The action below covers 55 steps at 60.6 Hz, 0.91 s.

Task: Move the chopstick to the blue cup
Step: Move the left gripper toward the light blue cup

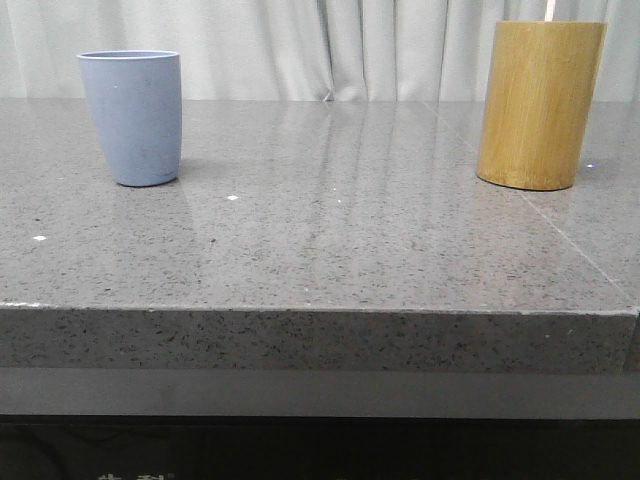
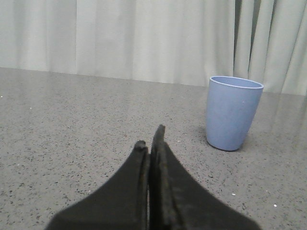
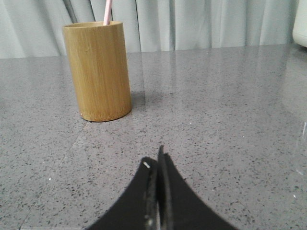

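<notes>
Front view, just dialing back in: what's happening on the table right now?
Nothing is being handled yet. The thin pale pink chopstick stands in the tall yellow-brown bamboo cylinder on the grey stone table. The matte light-blue plastic cup sits apart on the other side. The left gripper and right gripper are shut, holding nothing, low over the table.

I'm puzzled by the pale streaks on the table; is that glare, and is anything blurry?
Front view: the polished grey stone table mirrors the curtain folds as pale vertical streaks, and the light-blue plastic tumbler casts a faint reflection. Right wrist view: the yellow-brown bamboo cylinder throws a soft shadow. Both wrist views: the dark closed fingers look soft, out of focus.
</notes>
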Available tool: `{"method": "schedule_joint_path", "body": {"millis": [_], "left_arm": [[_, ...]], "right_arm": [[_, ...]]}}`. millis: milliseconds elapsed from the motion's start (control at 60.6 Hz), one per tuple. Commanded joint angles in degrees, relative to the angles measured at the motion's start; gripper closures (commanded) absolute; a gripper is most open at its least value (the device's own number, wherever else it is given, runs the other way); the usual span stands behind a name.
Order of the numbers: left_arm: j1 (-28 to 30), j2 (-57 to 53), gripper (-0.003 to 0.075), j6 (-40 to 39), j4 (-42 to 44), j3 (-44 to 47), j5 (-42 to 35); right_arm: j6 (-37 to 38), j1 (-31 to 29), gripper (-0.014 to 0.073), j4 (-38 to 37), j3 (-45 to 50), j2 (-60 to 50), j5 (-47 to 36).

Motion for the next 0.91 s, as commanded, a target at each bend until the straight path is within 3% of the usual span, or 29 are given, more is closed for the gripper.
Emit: {"method": "schedule_joint_path", "body": {"millis": [0, 891], "left_arm": [[0.1, -1.3, 0.0739, -0.1, -0.5, 0.7, -4.7], [0.1, -1.3, 0.0739, -0.1, -0.5, 0.6, -5.4]], "right_arm": [[-0.3, -0.4, 0.0661, -0.9, -0.2, -1.2, -5.1], [-0.3, -0.4, 0.0661, -0.9, -0.2, -1.2, -7.7]]}}
